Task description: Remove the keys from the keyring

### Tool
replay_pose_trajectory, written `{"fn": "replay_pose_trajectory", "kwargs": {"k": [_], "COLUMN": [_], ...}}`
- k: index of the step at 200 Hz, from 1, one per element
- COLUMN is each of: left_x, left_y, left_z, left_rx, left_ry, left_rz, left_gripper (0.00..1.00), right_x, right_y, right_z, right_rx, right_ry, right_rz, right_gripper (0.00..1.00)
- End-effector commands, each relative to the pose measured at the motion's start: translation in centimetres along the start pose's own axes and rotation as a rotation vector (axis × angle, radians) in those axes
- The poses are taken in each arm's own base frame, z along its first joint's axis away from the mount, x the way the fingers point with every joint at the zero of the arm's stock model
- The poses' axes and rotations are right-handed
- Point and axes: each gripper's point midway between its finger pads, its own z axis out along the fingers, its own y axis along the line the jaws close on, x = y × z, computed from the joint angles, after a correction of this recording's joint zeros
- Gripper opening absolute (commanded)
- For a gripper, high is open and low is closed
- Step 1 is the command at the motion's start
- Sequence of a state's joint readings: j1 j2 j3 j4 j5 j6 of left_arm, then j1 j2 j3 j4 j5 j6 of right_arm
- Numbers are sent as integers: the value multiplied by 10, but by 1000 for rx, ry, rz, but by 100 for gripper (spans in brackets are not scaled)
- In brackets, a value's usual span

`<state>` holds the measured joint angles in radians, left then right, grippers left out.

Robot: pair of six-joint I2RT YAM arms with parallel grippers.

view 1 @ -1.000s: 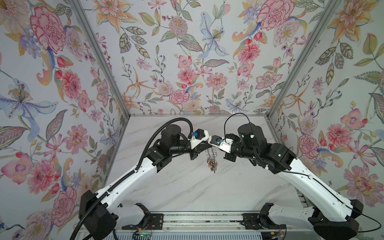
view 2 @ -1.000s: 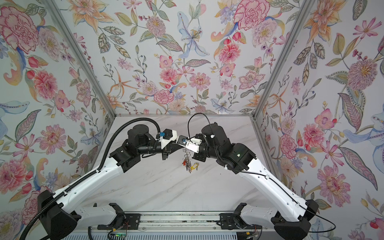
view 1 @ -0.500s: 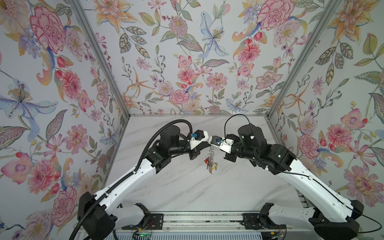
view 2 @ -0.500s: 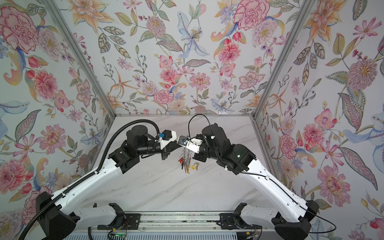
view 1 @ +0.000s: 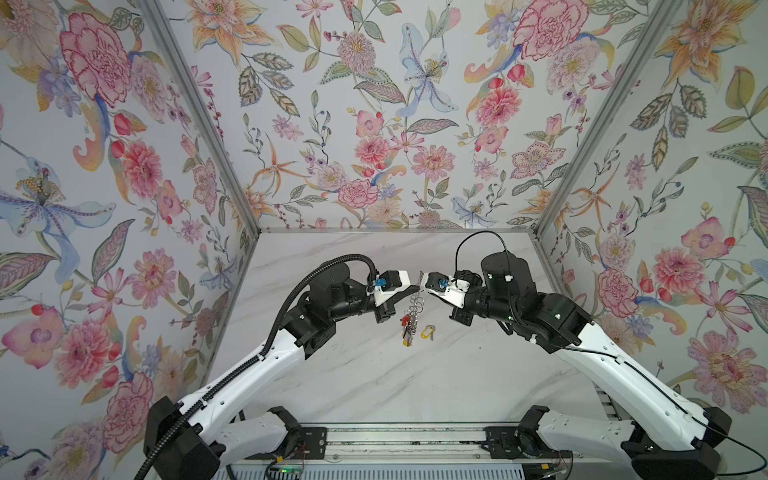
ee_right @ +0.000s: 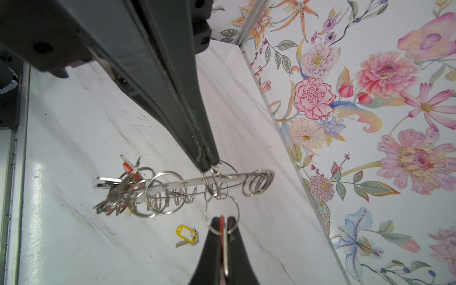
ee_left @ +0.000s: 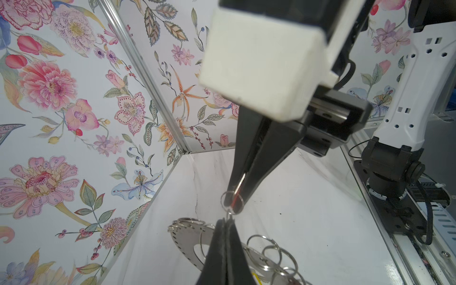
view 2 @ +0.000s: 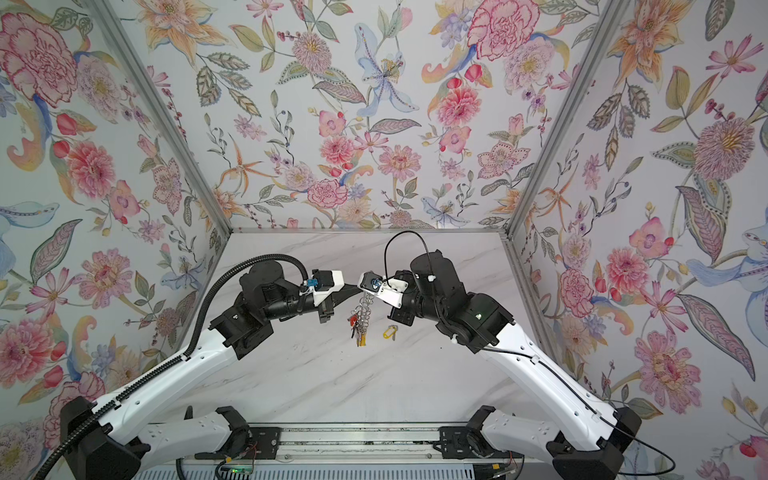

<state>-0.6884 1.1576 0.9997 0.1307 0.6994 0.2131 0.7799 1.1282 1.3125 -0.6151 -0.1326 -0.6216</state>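
Keyring [ee_right: 190, 182] hung mid-frame between two closed tools, left tool [ee_left: 225, 222] pinching its loop [ee_right: 217, 170], right tool [ee_right: 222, 222] pinching a red key [ee_left: 235, 198].

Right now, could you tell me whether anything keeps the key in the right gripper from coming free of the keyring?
Yes. The ring on that key is hooked through a small loop on the keyring's rim, and the left gripper pinches that loop.

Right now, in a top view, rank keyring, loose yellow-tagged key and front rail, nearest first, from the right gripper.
1. keyring, mid-air beside the right gripper
2. yellow-tagged key, lying on the table
3. front rail, at the near edge
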Motion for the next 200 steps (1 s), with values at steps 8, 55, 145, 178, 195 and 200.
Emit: {"fn": "replay_pose_trajectory", "kwargs": {"k": [8,55,145,178,195,200], "left_x": [-15,-6,-27,-36,-44,-47], "left_y": [4,1,-31,-34,-34,-34], "left_z": [1,8,1,-4,-7,-8], "left_rx": [-13,2,204,206,202,196], "left_ry": [-16,36,6,-18,-45,-53], "left_rz": [69,67,25,39,45,46], "left_gripper": [0,0,0,0,0,0], "right_x": [-18,-30,-5,-5,-6,-5], "right_y": [-6,-10,-28,-28,-27,-26], "right_z": [-19,-30,-26,-24,-22,-20], "right_rx": [14,35,69,53,40,37], "right_ry": [-71,-127,-84,-90,-92,-89], "right_rz": [13,-1,76,90,94,95], "right_gripper": [0,0,0,0,0,0]}}
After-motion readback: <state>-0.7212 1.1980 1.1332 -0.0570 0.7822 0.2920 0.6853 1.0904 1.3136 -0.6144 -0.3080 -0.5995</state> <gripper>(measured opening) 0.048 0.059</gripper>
